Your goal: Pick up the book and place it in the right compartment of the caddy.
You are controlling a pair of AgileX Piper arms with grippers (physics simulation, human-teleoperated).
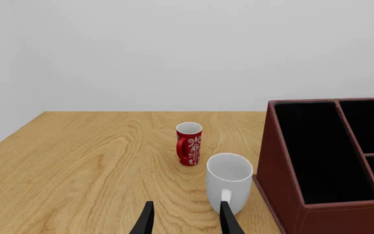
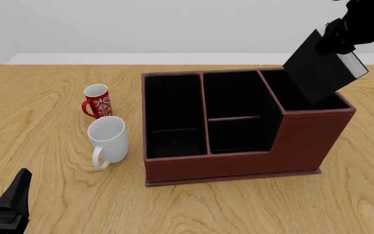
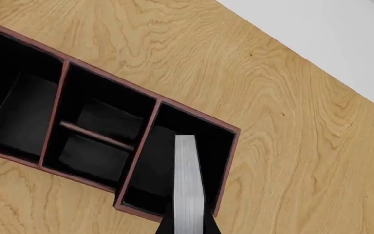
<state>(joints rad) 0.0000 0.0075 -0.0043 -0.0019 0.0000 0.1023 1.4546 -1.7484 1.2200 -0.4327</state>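
- Nearest the front camera, at the lower left, the left gripper (image 2: 5,204) sits low over the wooden table (image 2: 57,195). In its own wrist view its two dark fingers (image 1: 146,222) stand apart with nothing between them.
- Just ahead of it stands a white mug (image 2: 108,141), upright, handle turned toward the camera. It is close beside the caddy's left wall; it does not touch it.
- Just behind the white mug stands a smaller red mug (image 2: 97,101) with a white pattern, also upright.
- The caddy (image 2: 239,163) is a reddish-brown box with a black lining, in the middle of the table. It has a long narrow section at the left, a divided middle section, and a taller section at the right.
- The book (image 2: 322,68), black with pale page edges, hangs tilted above the right compartment (image 2: 294,95), its lower corner dipping toward the opening.
- The right gripper (image 2: 340,36) enters from the upper right and pinches the book at its upper end.
- In the right wrist view the book's grey page edge (image 3: 188,190) lines up over that end section.
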